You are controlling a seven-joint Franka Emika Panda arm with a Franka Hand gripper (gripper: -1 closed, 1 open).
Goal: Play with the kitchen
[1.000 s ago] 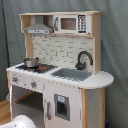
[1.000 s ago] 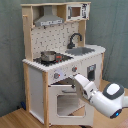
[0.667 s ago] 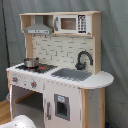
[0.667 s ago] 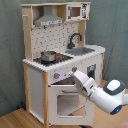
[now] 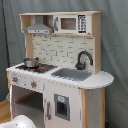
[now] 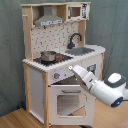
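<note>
The kitchen point(image 5: 60, 55) is a white and light-wood toy unit; in both exterior views it stands against a grey curtain. It has a hood point(image 5: 38, 27), a small microwave point(image 5: 72, 23), a black faucet point(image 5: 82, 59) and a grey sink point(image 5: 72, 74). In the second exterior view the kitchen point(image 6: 40, 75) fills the left, and the white arm reaches up-left from the lower right. My gripper point(image 6: 72, 69) is at the front panel with the knobs point(image 6: 56, 76), just above the oven door point(image 6: 67, 102). In the first exterior view only a white piece of the arm point(image 5: 20, 121) shows, at the bottom left.
A small metal pot point(image 5: 31, 62) sits on the black stovetop point(image 5: 37, 67). A lower cabinet door point(image 5: 61, 106) with a dark inset is below the sink. The wooden floor point(image 6: 20, 117) shows in front of the unit, and the grey curtain point(image 6: 112, 30) hangs behind it.
The arm has moved up. The gripper stays at the knob panel.
</note>
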